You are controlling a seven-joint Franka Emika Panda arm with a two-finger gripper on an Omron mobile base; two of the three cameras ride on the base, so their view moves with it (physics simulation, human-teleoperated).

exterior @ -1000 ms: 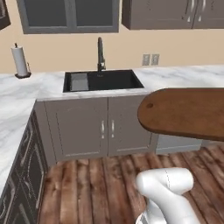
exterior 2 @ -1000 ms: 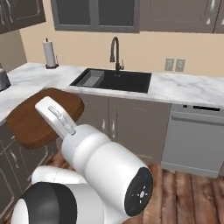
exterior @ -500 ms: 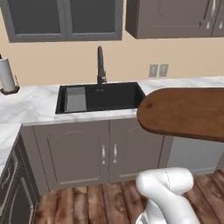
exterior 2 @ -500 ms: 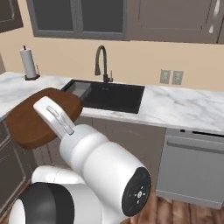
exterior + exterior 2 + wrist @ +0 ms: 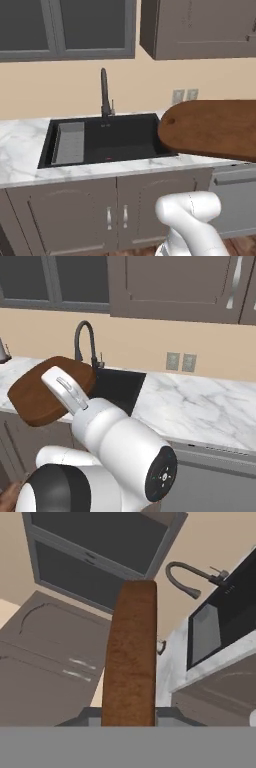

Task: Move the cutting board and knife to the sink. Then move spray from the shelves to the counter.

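Reddish-brown wood: the cutting board (image 5: pixel 212 129) is in the air, not lying on any surface; its rounded end with the small hole is over the right edge of the sink (image 5: pixel 107 139).
Board in the right base view: the cutting board (image 5: pixel 47 390) hangs at the left, in front of the faucet (image 5: pixel 86 338) and partly covering the basin.
Board in the hand view: the cutting board (image 5: pixel 131 657) is seen edge-on, like a long brown strip running from the bottom up to the middle of the picture.
Fingers: the board rises from between the grey blocks at the bottom of the hand view, so the gripper is holding it; the fingertips themselves are not visible.
Sink: a dark basin set into the white marble counter (image 5: pixel 22 150), with a grey insert on its left side.
Counter at right: the marble goes on to the right of the sink, under two wall outlets (image 5: pixel 181 361).
Cabinets: grey-brown doors (image 5: pixel 65 220) below the counter, glass-front cupboards above.
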